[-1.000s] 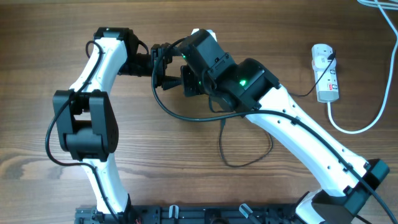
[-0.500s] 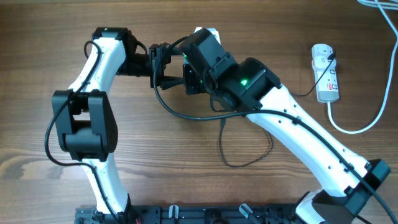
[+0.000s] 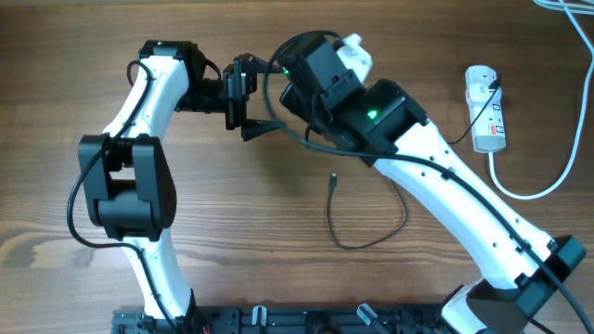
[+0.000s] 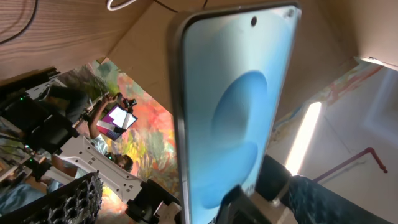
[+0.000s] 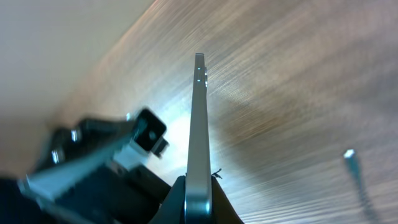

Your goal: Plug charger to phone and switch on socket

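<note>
The phone [image 4: 236, 112] has a bright blue screen and fills the left wrist view. My left gripper [image 4: 239, 208] is open around its lower end. In the right wrist view the phone [image 5: 198, 124] shows edge-on, and my right gripper [image 5: 198, 202] is shut on that edge. In the overhead view the left gripper [image 3: 247, 96] meets the right wrist at the table's back middle, and the phone is hidden there. The charger's small plug tip [image 3: 332, 176] lies loose on the wood, also in the right wrist view [image 5: 350, 155]. The socket [image 3: 486, 116] lies at the far right with a black plug [image 3: 497, 87] in it.
The charger's thin black cable [image 3: 371, 243] loops on the table below my right arm. A thick white cord [image 3: 548, 186] curves from the socket toward the right edge. The arm bases stand at the front edge.
My right wrist has swung up and toward the back of the table. The charger's plug tip, hidden under the arm before, now shows lying on the table. The left arm has barely moved.
</note>
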Available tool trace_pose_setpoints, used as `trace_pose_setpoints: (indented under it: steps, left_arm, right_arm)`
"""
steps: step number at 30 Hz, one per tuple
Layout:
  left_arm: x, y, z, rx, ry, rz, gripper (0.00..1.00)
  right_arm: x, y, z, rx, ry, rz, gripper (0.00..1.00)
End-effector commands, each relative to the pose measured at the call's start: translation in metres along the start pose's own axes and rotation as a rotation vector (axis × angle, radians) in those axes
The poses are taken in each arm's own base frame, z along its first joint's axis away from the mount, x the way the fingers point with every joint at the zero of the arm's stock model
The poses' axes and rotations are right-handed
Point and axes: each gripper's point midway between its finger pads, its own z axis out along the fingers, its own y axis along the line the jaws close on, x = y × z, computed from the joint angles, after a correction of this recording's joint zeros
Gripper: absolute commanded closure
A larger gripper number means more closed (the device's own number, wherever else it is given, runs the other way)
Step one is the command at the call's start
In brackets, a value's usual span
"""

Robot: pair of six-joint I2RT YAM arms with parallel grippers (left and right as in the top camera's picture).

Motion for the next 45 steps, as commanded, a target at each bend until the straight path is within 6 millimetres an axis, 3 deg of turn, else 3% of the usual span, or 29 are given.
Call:
trace_pose_setpoints:
  steps: [1, 6, 10, 16, 27, 37, 42, 45]
  left_arm:
    - [0.014, -0.012, 0.001, 0.015, 0.010, 0.060, 0.00]
    - [0.014, -0.012, 0.001, 0.015, 0.010, 0.060, 0.00]
    - [0.014, -0.012, 0.001, 0.016, 0.011, 0.055, 0.08]
    - [0.016, -0.011, 0.005, 0.009, 0.020, -0.005, 0.18]
    - [0.016, -0.010, 0.008, 0.003, 0.026, -0.012, 0.22]
    - [0.012, -0.013, 0.008, 0.001, 0.024, 0.060, 0.22]
    - [-0.005, -0.001, 0.007, -0.086, -0.044, 0.046, 0.23]
    - [-0.013, -0.004, 0.007, -0.097, -0.065, 0.068, 0.28]
  right_arm:
    - [-0.010, 0.009, -0.016, -0.046, -0.028, 0.338, 0.96]
    - [-0.008, 0.011, -0.016, -0.054, -0.013, 0.398, 0.96]
    - [-0.009, 0.012, -0.016, -0.058, -0.013, 0.415, 0.95]
    - [-0.004, 0.012, -0.014, -0.053, 0.016, 0.581, 0.96]
    - [0.004, 0.005, -0.004, -0.010, 0.034, 0.597, 0.96]
    - [0.015, -0.002, 0.024, 0.049, 0.032, 0.580, 0.96]
    - [0.020, 0.007, 0.023, 0.017, 0.042, 0.575, 0.96]
    - [0.020, 0.007, 0.023, 0.017, 0.041, 0.576, 0.96]
